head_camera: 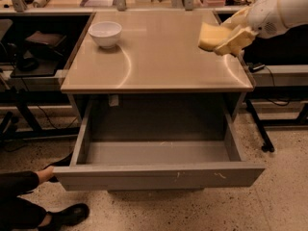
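Note:
My gripper [226, 37] hangs above the right side of the tan table top [159, 57], shut on a yellow sponge [210, 35]. The sponge is lifted clear of the surface and sticks out to the left of the fingers. The white arm [276, 8] reaches in from the upper right. Below the table top a grey drawer [159, 172] is pulled wide open, and nothing lies inside it.
A white bowl [106, 33] stands at the table's back left. Dark shelving with gear [33, 57] is at the left, a cable and black table leg [257, 124] at the right. A person's legs and shoes are at bottom left.

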{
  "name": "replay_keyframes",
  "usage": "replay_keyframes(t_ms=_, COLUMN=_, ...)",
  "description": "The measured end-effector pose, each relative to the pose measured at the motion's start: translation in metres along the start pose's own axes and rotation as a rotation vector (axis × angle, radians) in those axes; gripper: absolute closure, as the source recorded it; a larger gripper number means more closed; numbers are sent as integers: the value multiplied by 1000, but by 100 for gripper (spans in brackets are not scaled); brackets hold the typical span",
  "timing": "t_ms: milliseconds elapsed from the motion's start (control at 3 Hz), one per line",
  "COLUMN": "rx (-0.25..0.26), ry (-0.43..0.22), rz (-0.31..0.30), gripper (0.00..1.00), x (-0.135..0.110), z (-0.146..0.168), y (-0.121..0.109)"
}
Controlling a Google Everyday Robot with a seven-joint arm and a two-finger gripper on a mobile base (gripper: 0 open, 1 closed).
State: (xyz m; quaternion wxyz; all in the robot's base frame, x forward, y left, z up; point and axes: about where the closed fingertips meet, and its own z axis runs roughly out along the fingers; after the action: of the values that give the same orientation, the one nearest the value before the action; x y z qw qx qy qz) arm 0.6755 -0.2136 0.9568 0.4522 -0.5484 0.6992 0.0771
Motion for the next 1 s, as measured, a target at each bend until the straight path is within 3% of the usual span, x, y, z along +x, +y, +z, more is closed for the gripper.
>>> replay_keyframes(t_ms=333, rx=35, ry=-7, rz=-22, gripper=100, x=-26, z=-41, y=28)
replay_keyframes(t_ms=667, rx=0, ry=1, rz=-18, gripper=100, x=-15, z=-20, y=36)
replay_keyframes(t_ms=1000, rx=-26, ry=-9, rz=-43, gripper=100, x=-13, z=-12, y=65)
